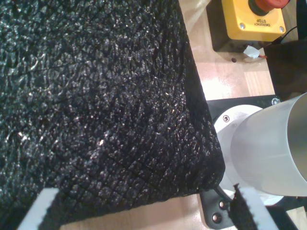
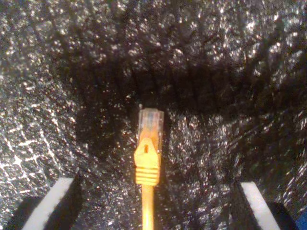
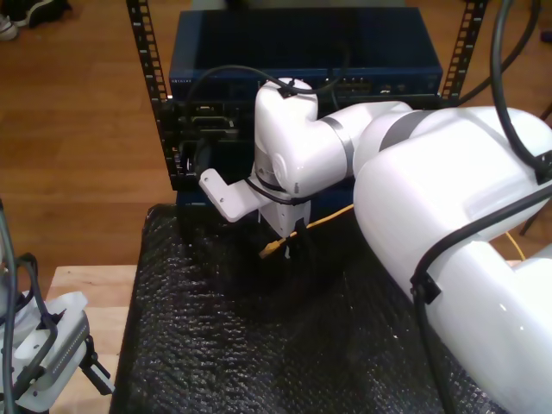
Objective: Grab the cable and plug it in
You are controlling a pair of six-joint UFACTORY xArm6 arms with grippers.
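White arm links [image 3: 466, 259] fill the exterior view's right foreground; this second arm reaches toward the rack, its wrist bent so that my second gripper [image 3: 289, 243] points down over the black mat [image 3: 259, 345]. Seen along the second wrist view, the cable [image 2: 148, 163] lies on the mat between the two white-padded fingers [image 2: 53, 203], midway in the gap, its clear plug [image 2: 150, 122] pointing away from the camera; the jaws stand wide apart and neither pad touches it, so the tool is released. Exterior view: the orange cable [image 3: 323, 220] runs from beneath the wrist toward the view's right, with its booted end [image 3: 269, 251] just beside the gripper.

My first gripper [image 3: 90, 366] sits low at the exterior view's lower left, beside the mat's edge above the wooden table [image 3: 82, 293]. Its wrist view shows two spread fingers [image 1: 41, 208] with nothing between them, hence unclenched, over the mat's corner [image 1: 96, 96]. Nearby stand a white arm base [image 1: 268, 153] on a black plate and a yellow emergency-stop box [image 1: 254, 17].

Behind the mat stands the rack [image 3: 306, 69], a blue unit with ports along its front; the second arm's wrist partly covers it.
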